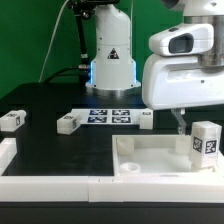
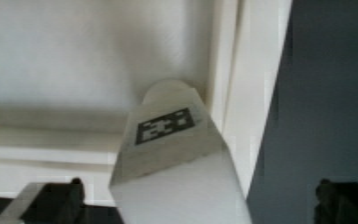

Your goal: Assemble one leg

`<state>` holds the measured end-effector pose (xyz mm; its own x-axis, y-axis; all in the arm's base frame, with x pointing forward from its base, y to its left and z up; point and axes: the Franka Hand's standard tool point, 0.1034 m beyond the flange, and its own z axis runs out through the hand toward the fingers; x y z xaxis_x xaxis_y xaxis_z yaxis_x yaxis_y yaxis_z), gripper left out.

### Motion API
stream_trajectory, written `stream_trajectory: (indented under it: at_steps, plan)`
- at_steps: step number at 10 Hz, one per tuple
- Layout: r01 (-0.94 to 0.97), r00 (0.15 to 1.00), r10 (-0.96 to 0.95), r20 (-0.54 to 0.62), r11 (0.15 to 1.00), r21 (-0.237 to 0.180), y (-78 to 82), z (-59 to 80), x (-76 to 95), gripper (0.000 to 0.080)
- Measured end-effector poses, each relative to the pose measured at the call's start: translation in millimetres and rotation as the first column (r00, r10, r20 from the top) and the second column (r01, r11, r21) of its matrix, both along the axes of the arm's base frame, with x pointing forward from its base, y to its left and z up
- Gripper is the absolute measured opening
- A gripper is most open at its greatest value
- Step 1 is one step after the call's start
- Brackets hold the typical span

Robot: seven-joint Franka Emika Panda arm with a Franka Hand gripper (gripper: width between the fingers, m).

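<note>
A leg [image 1: 205, 142], a small white block with a square tag, stands upright at the end of the large white tray-like part [image 1: 150, 165] on the exterior view's right. My gripper [image 1: 196, 128] hangs right over it. In the wrist view the leg [image 2: 179, 140] lies between my two dark fingertips [image 2: 51, 203], with a gap on each side, so my gripper [image 2: 194, 207] is open around it. The tray's rim [image 2: 247, 70] runs beside the leg. Three more legs lie on the black table: one [image 1: 12, 120], a second [image 1: 68, 123] and a third [image 1: 146, 120].
The marker board [image 1: 110, 115] lies flat in front of the arm's base [image 1: 110, 65]. A white L-shaped border [image 1: 40, 182] runs along the front edge on the exterior view's left.
</note>
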<state>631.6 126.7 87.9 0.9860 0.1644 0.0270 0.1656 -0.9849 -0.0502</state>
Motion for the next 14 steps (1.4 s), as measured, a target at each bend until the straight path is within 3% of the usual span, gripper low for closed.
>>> stream_trajectory:
  at_steps: [3, 5, 6, 7, 11, 14]
  plan:
    - [-0.086, 0.996, 0.086, 0.005, 0.996, -0.002, -1.2, -0.1, 0.2, 0.0649]
    - [-0.086, 0.996, 0.086, 0.005, 0.996, -0.002, -1.2, -0.1, 0.2, 0.0402]
    - [-0.086, 0.996, 0.086, 0.005, 0.996, -0.002, -1.5, 0.0, 0.3, 0.0402]
    - [-0.085, 0.996, 0.085, 0.005, 0.996, -0.002, -1.6, 0.0, 0.3, 0.0291]
    - [-0.027, 1.000, 0.027, 0.002, 1.000, 0.002, -1.5, 0.1, 0.5, 0.0291]
    - [0.320, 0.947, -0.319, -0.026, 0.947, 0.022, -3.0, -0.1, 0.6, 0.0292]
